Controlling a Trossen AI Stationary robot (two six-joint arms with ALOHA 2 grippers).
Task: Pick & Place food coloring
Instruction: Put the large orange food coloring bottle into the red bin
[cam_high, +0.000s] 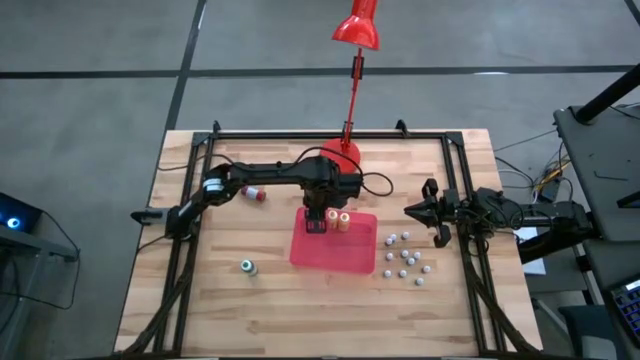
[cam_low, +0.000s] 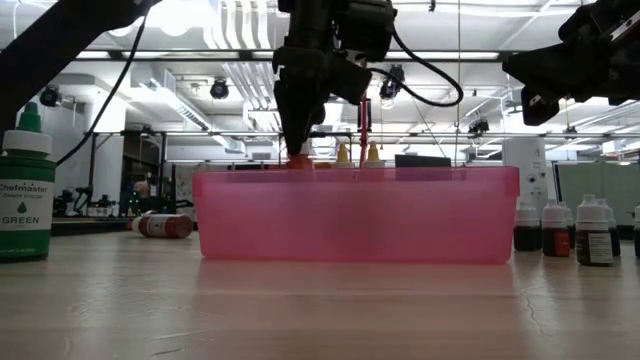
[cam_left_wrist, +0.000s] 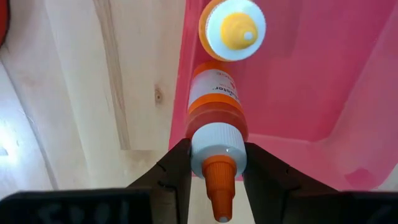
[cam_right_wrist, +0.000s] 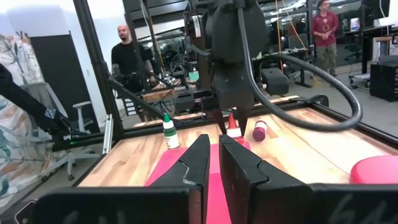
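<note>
Holding an orange bottle (cam_left_wrist: 216, 134) tight in its jaws, the left gripper (cam_high: 316, 222) hangs over the tray (cam_high: 340, 255); the right gripper (cam_high: 418, 211) waits beside the tray, jaws closed and empty.

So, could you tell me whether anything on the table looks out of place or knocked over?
One bottle with a red cap lies on its side on the wood, left of the red tray, while the green bottle stands upright. The left tool holds an orange bottle at the tray's edge.
</note>
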